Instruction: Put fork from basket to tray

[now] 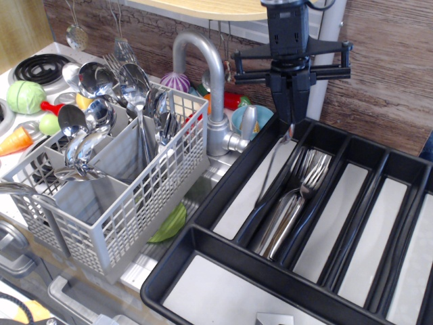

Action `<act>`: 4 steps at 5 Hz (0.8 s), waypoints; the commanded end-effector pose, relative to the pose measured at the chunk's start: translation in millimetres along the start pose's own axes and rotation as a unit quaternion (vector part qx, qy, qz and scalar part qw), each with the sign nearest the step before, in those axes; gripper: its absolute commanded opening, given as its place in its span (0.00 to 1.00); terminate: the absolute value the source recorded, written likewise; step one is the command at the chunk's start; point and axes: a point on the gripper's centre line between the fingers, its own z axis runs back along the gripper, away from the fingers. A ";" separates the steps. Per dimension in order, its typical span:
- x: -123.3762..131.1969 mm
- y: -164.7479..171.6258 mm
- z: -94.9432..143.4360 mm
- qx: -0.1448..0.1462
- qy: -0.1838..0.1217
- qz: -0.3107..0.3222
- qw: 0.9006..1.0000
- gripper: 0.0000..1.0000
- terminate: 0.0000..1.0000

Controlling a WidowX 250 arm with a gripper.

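Note:
My gripper point(292, 120) is shut on the top end of the fork point(275, 166), a slim silver piece that hangs down and to the left. The fork's lower end hangs over the left long compartments of the black tray point(203, 233), near the wall between them; I cannot tell if it touches. Several other forks point(298, 196) lie in the second compartment. The grey lattice basket point(135, 196) stands to the left, with several spoons point(88, 128) and other cutlery upright in it.
A curved metal faucet point(206, 74) rises between the basket and the tray. A grey post point(323, 61) stands right behind my gripper. Toy vegetables point(26, 96) and a stove burner point(37, 66) are at far left. A green toy point(169, 223) lies in the sink.

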 end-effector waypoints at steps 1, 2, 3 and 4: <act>0.8 3.5 -5.6 -0.064 0.020 0.023 0.997 0.00 0.00; 1.5 8.2 -11.9 -0.077 0.061 0.034 0.995 0.00 0.00; 6.9 12.6 -24.9 -0.079 0.087 0.039 0.992 0.00 0.00; 13.9 6.4 -34.9 -0.023 0.088 0.051 0.995 0.00 0.00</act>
